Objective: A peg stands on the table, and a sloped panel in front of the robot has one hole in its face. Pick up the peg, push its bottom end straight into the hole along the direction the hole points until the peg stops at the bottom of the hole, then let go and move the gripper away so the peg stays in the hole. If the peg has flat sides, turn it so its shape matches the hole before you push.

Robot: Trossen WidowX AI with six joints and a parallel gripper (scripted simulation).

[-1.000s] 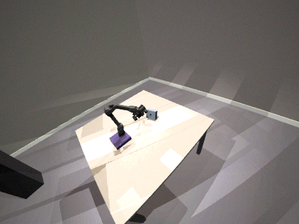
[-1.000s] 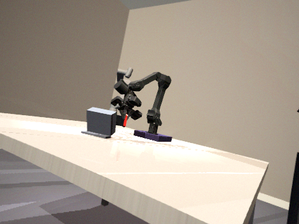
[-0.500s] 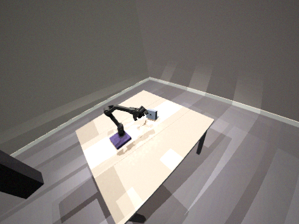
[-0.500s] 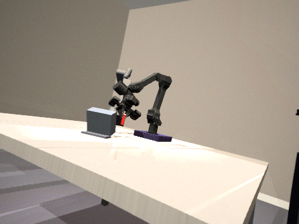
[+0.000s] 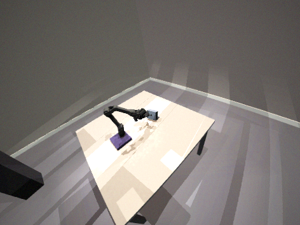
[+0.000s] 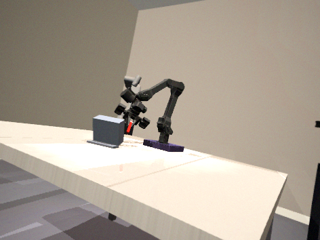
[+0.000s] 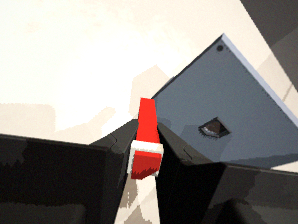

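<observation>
My gripper (image 7: 146, 126) (image 6: 130, 123) is shut on the red peg (image 7: 147, 120) (image 6: 129, 127), which has flat sides and a white band near its near end. The peg is held above the table, its far end free. The blue-grey panel (image 7: 200, 95) (image 6: 108, 131) (image 5: 152, 114) stands close by, to the right of the peg in the wrist view. Its dark angular hole (image 7: 214, 128) shows in its face, to the right of the peg. The peg is outside the hole. In the top view the peg cannot be made out.
The arm's purple base (image 5: 120, 141) (image 6: 163, 146) sits on the pale table (image 5: 149, 165) (image 6: 190, 190). The panel has a thin foot (image 6: 103, 144) along its back. A small dark round mark (image 7: 220, 48) is near the panel's upper corner.
</observation>
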